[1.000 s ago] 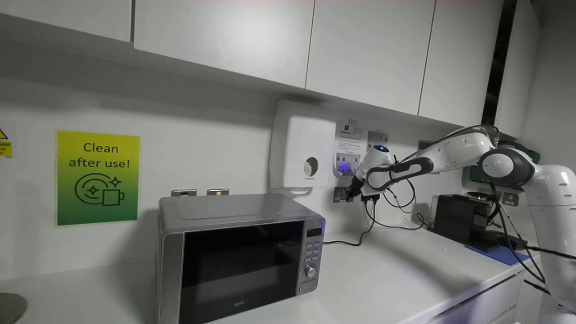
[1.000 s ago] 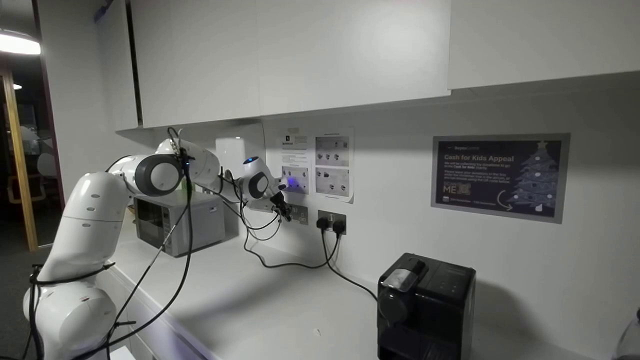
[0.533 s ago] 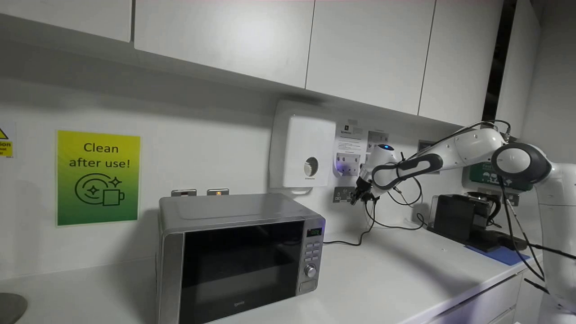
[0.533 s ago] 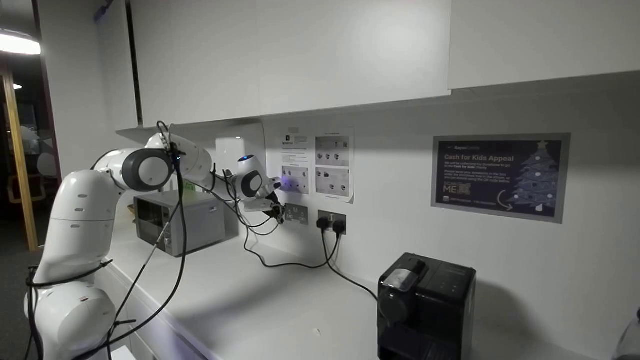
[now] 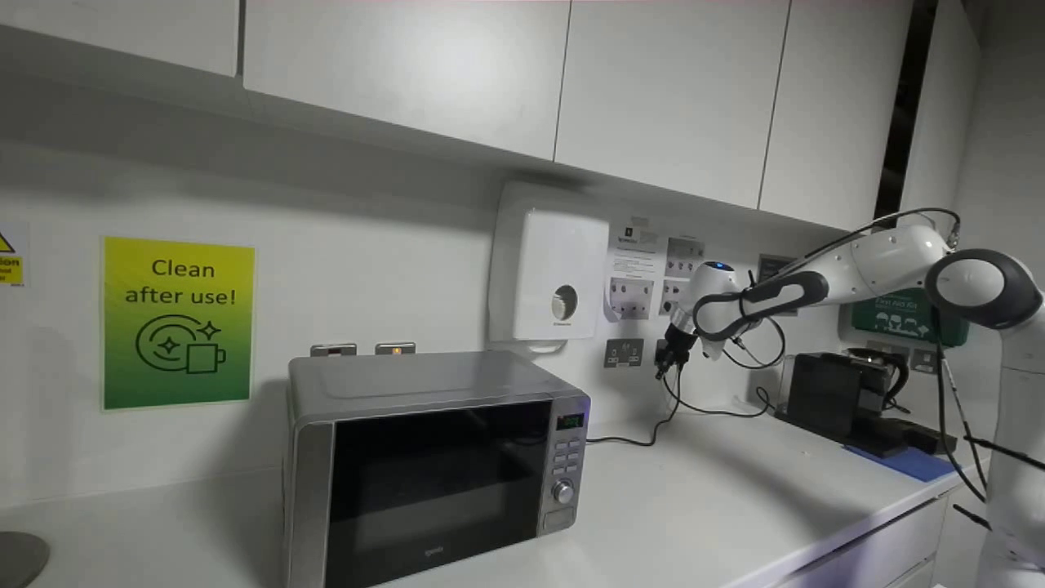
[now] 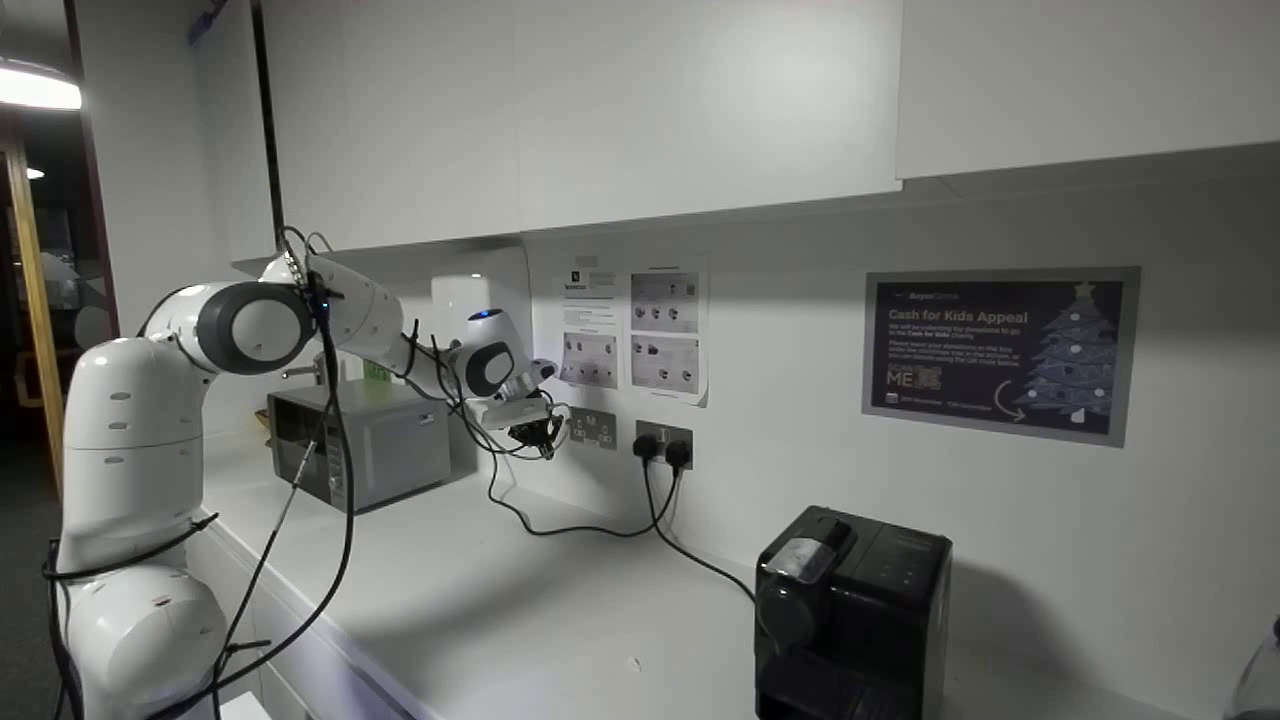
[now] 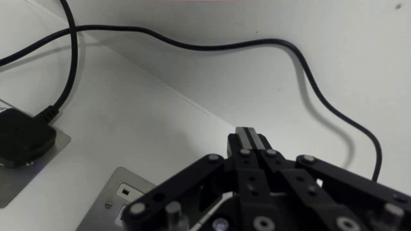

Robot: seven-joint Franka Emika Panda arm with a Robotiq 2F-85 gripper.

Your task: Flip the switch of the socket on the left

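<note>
The left socket is a grey metal double plate on the wall with no plugs in it, in both exterior views (image 5: 623,353) (image 6: 606,430). Its corner shows at the bottom left of the wrist view (image 7: 96,215). Its small switches sit at the plate's middle; their position is too small to tell, and my gripper hides them in the wrist view. My gripper (image 7: 250,138) is shut with nothing between the fingertips. In both exterior views (image 5: 663,374) (image 6: 546,452) it points downward, apart from the left socket, over the counter.
The right socket (image 6: 663,436) holds two black plugs; their black cables (image 7: 205,48) run over the counter (image 6: 560,600). A microwave (image 5: 441,384), a paper towel dispenser (image 5: 551,261) and a black coffee machine (image 6: 855,610) stand around. Wall cupboards (image 5: 669,98) hang above.
My gripper has drawn back from the left socket and dropped lower, with the arm pulling back from the wall. The left socket plate, partly covered before, now shows in full in an exterior view.
</note>
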